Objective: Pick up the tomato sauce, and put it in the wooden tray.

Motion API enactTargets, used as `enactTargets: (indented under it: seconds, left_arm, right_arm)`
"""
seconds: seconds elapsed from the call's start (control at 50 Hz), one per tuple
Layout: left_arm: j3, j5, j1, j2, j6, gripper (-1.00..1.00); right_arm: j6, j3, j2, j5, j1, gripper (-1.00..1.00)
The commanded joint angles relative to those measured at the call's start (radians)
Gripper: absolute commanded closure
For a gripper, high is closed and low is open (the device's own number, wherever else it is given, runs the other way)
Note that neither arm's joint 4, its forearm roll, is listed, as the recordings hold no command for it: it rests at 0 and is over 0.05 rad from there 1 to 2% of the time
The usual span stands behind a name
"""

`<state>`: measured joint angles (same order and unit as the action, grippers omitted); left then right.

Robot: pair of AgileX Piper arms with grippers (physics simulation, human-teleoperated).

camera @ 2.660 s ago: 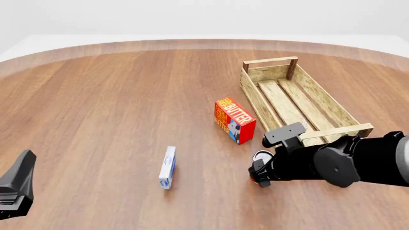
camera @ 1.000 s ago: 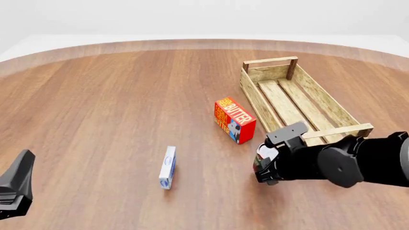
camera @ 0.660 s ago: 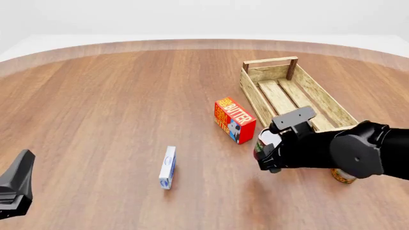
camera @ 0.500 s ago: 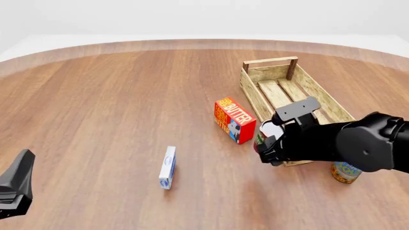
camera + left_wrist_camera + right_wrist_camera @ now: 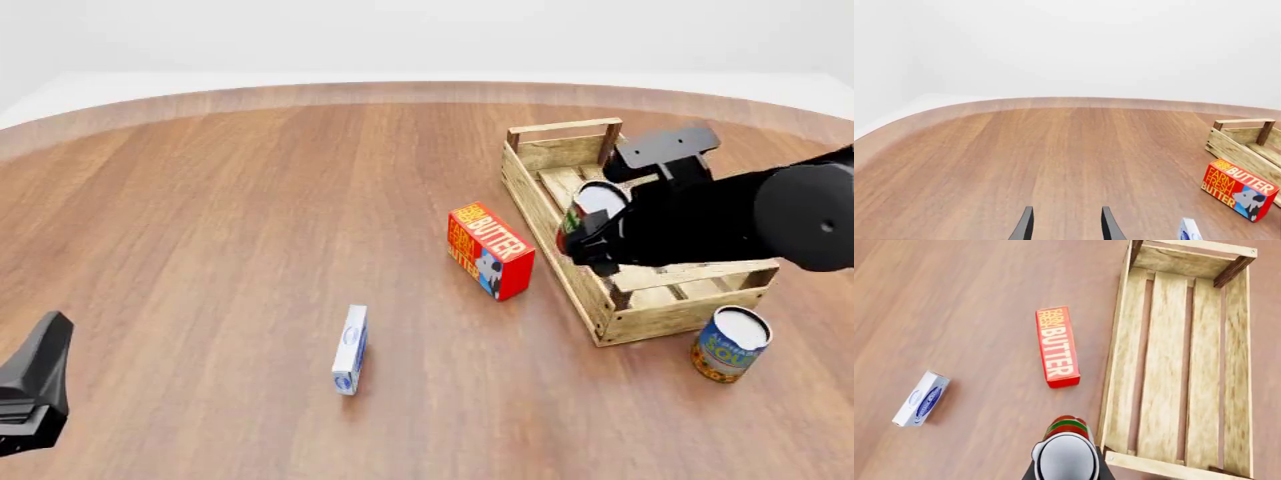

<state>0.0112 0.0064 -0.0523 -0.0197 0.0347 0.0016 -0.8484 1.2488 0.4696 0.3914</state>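
My right gripper [image 5: 589, 228] is shut on the tomato sauce [image 5: 587, 212], a small can with a red label, green band and silver-white top. It holds the can in the air above the wooden tray's [image 5: 553, 133] left wall. The right wrist view shows the can [image 5: 1066, 452] from above, over the tray's [image 5: 1119, 347] long wall near one corner. The tray is a long pale slatted crate with nothing in it. My left gripper [image 5: 1065, 228] is open and empty, low over bare table at the near left; only part of the arm [image 5: 32, 385] shows in the front view.
A red butter box [image 5: 489, 250] stands just left of the tray. A blue-and-yellow-labelled can [image 5: 729, 343] stands by the tray's near right corner. A small white-and-blue box [image 5: 350, 349] stands on edge in the near middle of the brown wooden table.
My right gripper has lifted the tomato sauce off the table and carried it up and right, from beside the tray's near end to above its left wall. The left arm has not moved.
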Motion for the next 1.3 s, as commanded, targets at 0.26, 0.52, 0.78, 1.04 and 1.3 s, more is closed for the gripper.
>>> enactTargets:
  seconds: [0.26,0.52,0.78,1.04,1.3]
  left_arm:
    - [-0.003,-0.005,-0.003,-0.005,0.005,-1.00]
    - [-0.004,-0.014,-0.004,-0.015,0.009,-1.00]
    - [-0.003,-0.019,-0.010,-0.023,0.013,-1.00]
    - [-0.004,-0.031,-0.014,-0.036,0.016,-1.00]
    - [-0.006,-0.042,-0.017,-0.048,0.017,-1.00]
  right_arm:
    - [-0.018,-0.227,0.078,0.156,-0.161,1.00]
    - [0.007,-0.349,0.195,0.187,-0.188,1.00]
    - [0.001,-0.473,0.377,0.198,-0.260,1.00]
    - [0.027,-0.513,0.455,0.192,-0.287,1.00]
    - [0.046,-0.521,0.498,0.169,-0.337,1.00]
